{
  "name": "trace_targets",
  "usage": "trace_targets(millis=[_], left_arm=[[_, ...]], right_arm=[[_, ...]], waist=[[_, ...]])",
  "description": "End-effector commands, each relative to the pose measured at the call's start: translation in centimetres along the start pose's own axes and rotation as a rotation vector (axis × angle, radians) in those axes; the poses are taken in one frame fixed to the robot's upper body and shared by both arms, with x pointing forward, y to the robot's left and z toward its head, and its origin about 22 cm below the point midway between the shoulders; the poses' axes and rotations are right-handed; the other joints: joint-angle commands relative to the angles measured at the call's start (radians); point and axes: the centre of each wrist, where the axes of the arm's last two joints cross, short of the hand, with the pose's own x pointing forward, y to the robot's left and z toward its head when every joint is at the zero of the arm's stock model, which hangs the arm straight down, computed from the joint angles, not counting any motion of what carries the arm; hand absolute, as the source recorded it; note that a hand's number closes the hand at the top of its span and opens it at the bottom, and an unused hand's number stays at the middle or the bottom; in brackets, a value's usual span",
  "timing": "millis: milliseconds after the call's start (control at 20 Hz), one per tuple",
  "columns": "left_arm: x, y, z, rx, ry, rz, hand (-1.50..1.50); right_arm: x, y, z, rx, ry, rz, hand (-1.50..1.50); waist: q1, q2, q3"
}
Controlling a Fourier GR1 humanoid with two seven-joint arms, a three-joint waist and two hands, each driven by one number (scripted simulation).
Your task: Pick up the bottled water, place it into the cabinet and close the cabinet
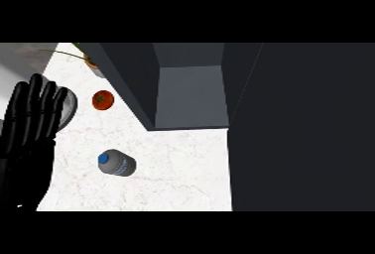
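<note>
The bottled water stands on the white marble counter, seen from above: a grey body with a blue cap. Behind it the dark cabinet is open, its grey inside showing, and its open door fills the view's right side. My left hand is at the left edge, fingers straight and pointing up, resting well to the left of the bottle and holding nothing. My right hand does not show.
A red tomato lies on the counter left of the cabinet. A potted plant stands at the far left corner. A grey round object sits partly hidden behind my left hand.
</note>
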Motion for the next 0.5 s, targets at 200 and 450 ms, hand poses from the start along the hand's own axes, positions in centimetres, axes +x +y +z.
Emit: trace_targets(millis=[200, 450], left_arm=[[-0.1, 3.4, 0.1, -0.194, -0.053, 0.055, -1.5], [-0.2, 2.0, 2.8, -0.219, 0.234, 0.158, -1.5]], right_arm=[[2.0, 0.1, 2.3, -0.02, -0.057, 0.018, -1.5], [3.3, 1.0, 4.5, 0.043, 0.235, -0.11, -1.5]], waist=[[0.026, -0.005, -0.023], [0.026, -0.008, -0.023]])
